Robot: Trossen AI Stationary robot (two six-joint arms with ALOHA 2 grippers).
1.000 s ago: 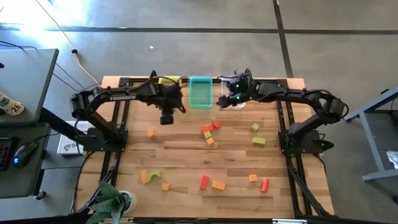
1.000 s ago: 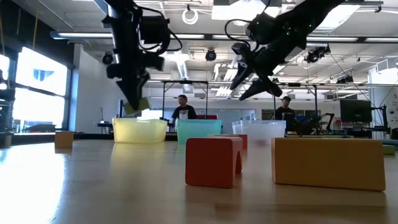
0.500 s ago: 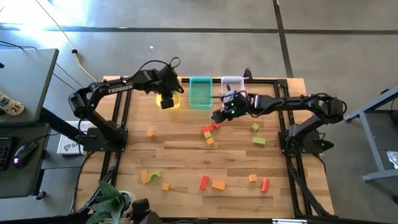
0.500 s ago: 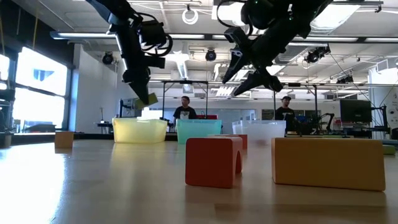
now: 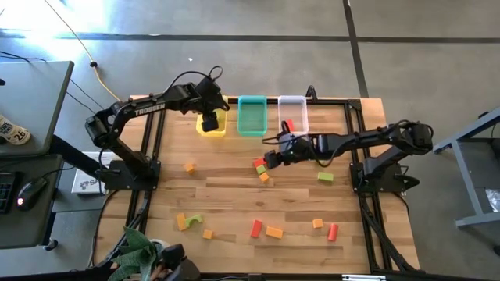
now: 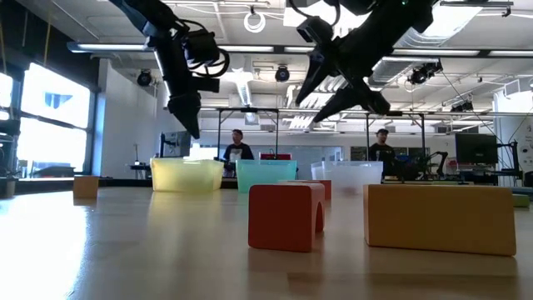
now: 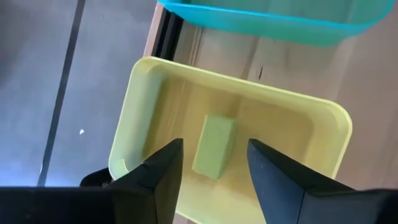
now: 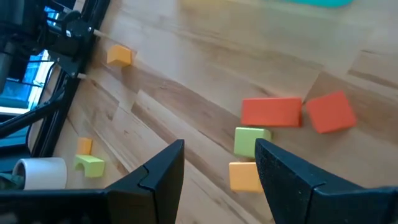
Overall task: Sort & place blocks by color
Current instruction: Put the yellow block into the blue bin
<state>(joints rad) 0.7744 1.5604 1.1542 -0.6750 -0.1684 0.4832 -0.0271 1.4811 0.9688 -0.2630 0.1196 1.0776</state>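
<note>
Blocks: one green block (image 7: 214, 146) lies flat in the yellow bin (image 7: 320, 118), right below the left gripper (image 7: 211, 163), jaws wide apart and holding nothing. Teal bin (image 7: 267, 22) sits just beside the yellow one. Right gripper (image 8: 219, 163) hangs over the tabletop (image 5: 234, 191), jaws wide, empty; just ahead of them a cluster: two red blocks (image 8: 271, 112) touching, a green cube (image 8: 250, 139), an orange cube (image 8: 243, 176). Farther out, an orange block (image 8: 119, 56). Clear bin (image 5: 293, 114) holds a red piece (image 5: 287, 125).
</note>
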